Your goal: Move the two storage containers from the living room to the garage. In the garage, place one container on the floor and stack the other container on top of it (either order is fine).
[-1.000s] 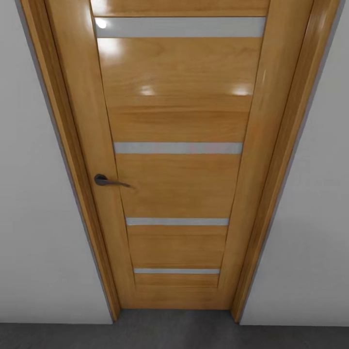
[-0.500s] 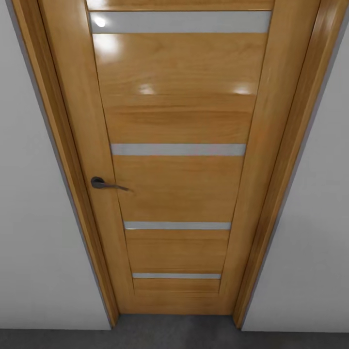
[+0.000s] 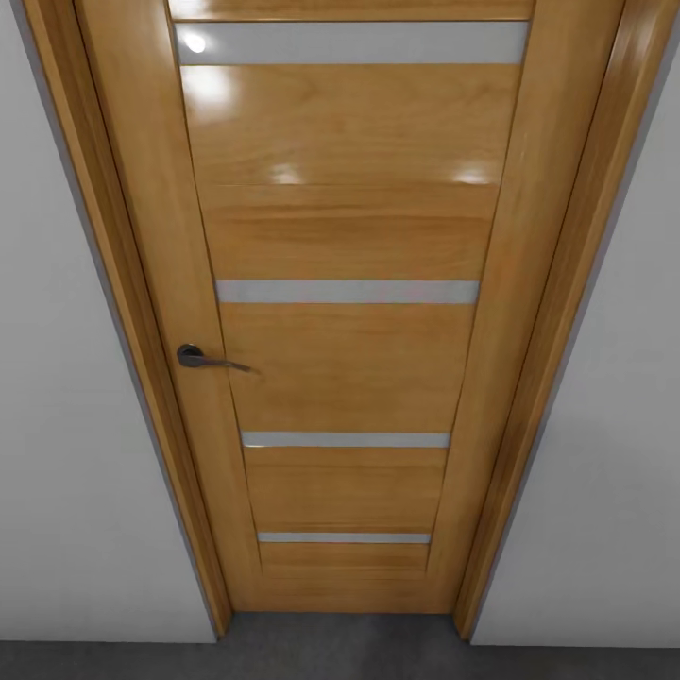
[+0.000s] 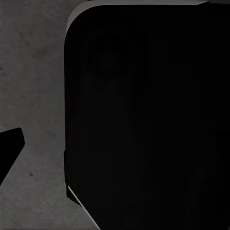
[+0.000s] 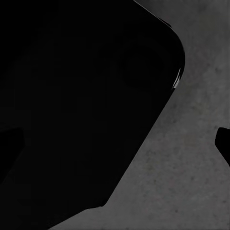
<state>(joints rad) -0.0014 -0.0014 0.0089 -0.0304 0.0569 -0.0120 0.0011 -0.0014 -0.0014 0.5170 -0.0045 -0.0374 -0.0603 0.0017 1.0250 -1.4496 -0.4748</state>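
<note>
In the left wrist view a black fingertip pokes in at one edge, and a large, black, round-cornered body part, probably the robot's base, spreads across most of the frame. In the right wrist view a dark fingertip shows at one edge, and a similar black rounded mass covers much of the frame; a second finger may lie against it, but the darkness hides it. How wide either pair of fingers stands cannot be judged.
</note>
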